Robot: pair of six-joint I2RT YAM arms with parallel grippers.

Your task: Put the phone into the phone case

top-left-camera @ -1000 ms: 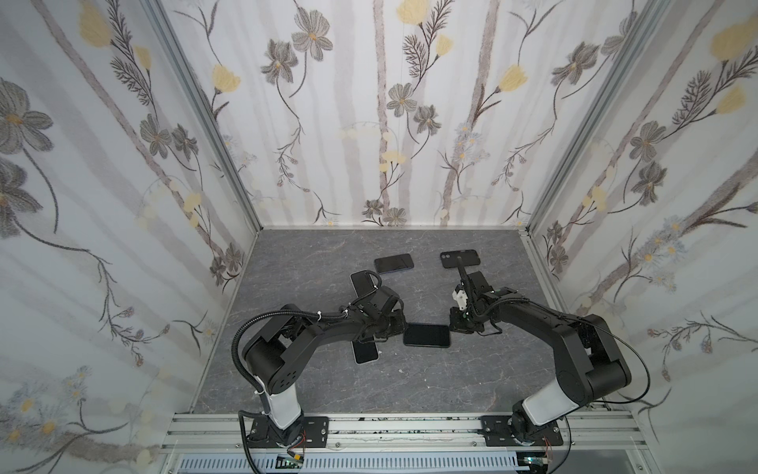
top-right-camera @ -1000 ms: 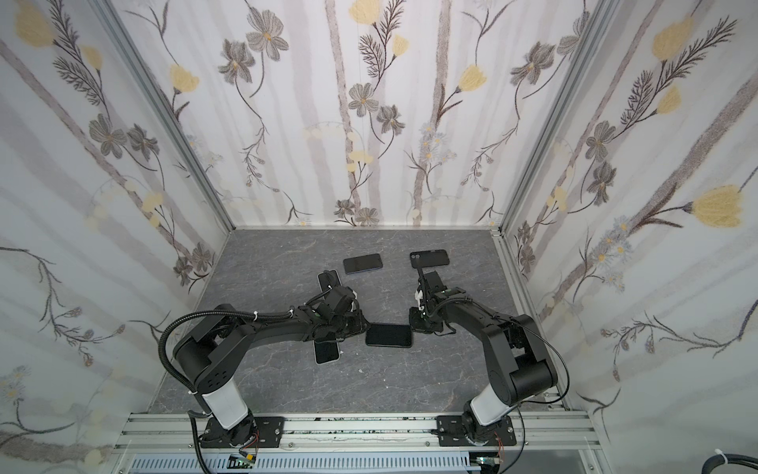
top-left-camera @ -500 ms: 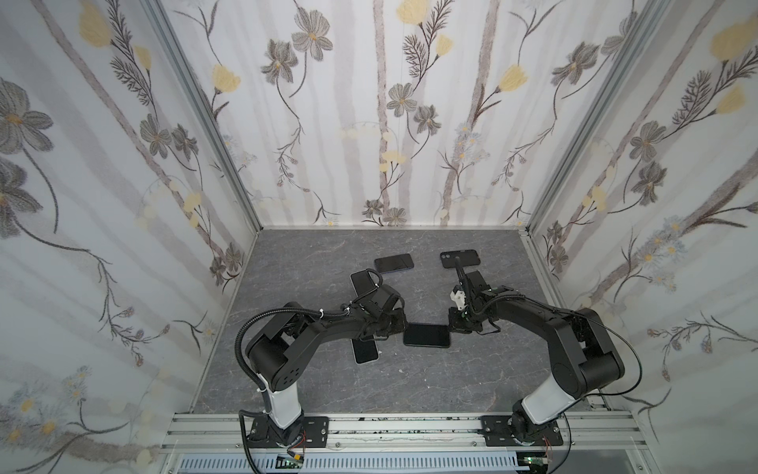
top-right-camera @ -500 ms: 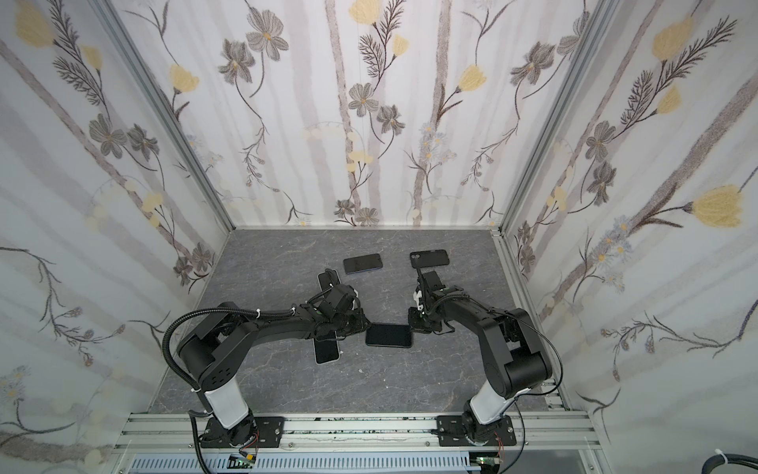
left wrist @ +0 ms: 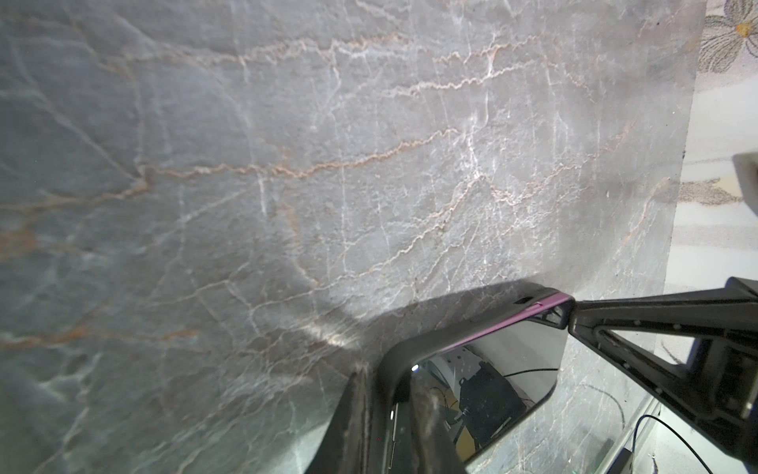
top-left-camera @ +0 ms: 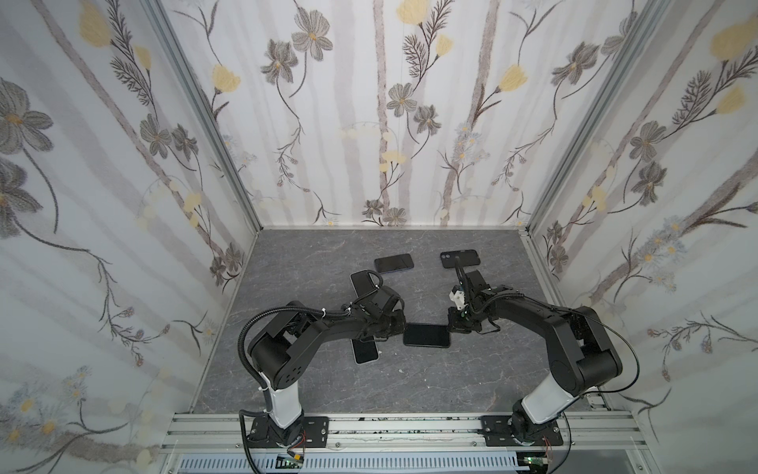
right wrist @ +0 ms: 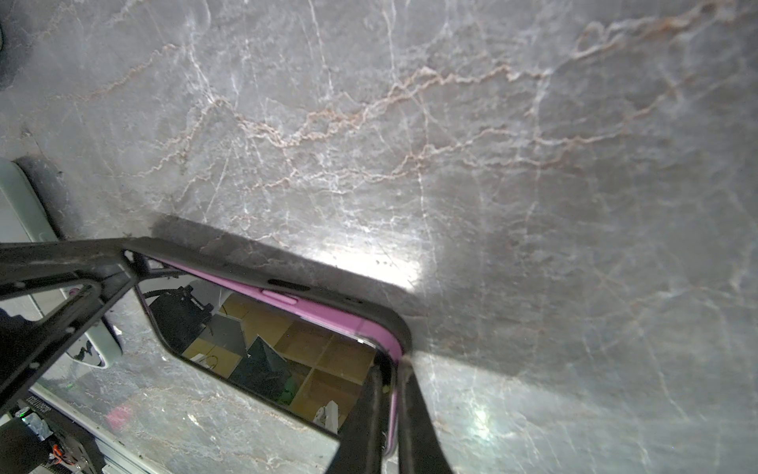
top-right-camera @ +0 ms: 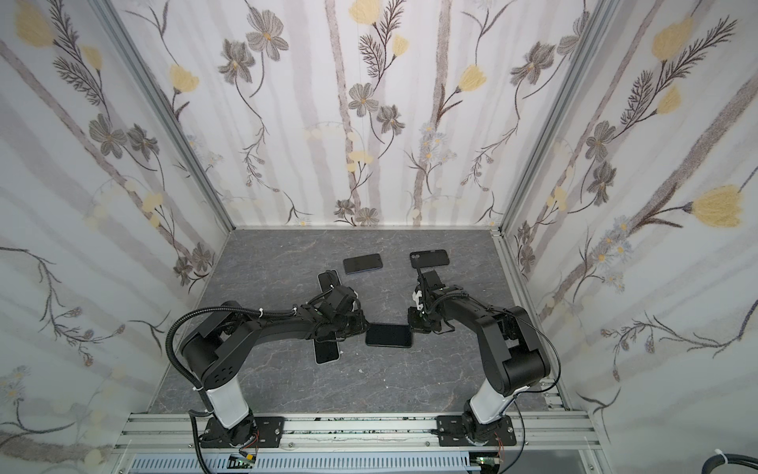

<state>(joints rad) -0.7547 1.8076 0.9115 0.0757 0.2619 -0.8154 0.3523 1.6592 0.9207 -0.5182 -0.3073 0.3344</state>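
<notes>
Phone (top-left-camera: 426,335) lying left-right, screen up, left gripper (top-left-camera: 398,328) and right gripper (top-left-camera: 452,327) pinching its ends

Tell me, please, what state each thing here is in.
Pink-edged phone: screen up, partly in its case, pink side above the rim.
Black phone case: lying flat, held at one end.
Left hand: part open on the black phone case's end.
Right hand: shut, tips at the phone's other end.
Dark phone at the back: flat, untouched.
Dark camera-holed item: flat, untouched.
Light-rimmed phone at front left: lying flat.
</notes>
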